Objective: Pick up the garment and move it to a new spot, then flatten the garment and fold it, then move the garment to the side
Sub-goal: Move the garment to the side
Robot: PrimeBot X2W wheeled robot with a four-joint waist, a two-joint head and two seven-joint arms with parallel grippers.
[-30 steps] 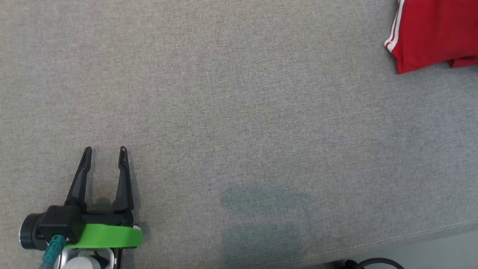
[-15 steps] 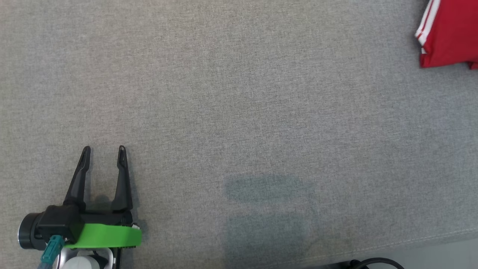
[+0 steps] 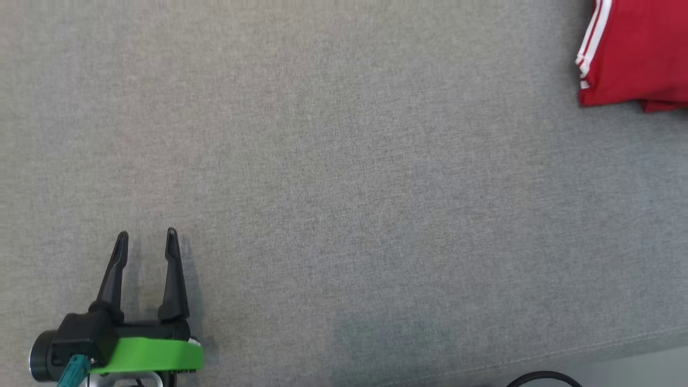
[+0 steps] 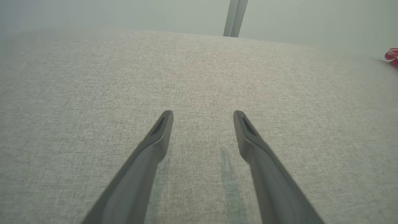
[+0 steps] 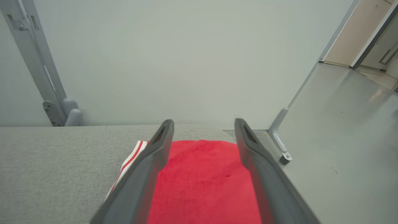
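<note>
The grey fabric surface (image 3: 344, 177) takes up most of your head view and is bare through the middle, which reads as work zone kept free. The garment (image 3: 637, 54), red, lies folded flat at the far right end of it, partly cut off by the frame edge. It looks parked aside, so the last step is prob. done or nearly. Layered edges show along its near side. Long axis: can't call it, too much is cropped. What you do get is the striped edge (image 3: 588, 48), white on red, facing the robot's left toward mid-surface. It runs approx. near-to-far w/ a slight tilt.

Right pincer (image 5: 203, 120): fingers spread apart above the garment, nothing clamped btwn them, and the red cloth lies flat below. My read is a let-go pose, not a grab.

Left pincer (image 3: 147, 232): fingers apart too and empty, low over bare surface at lower left, well apart from the garment. It's prob. out of the way b/c it has no job here.
</note>
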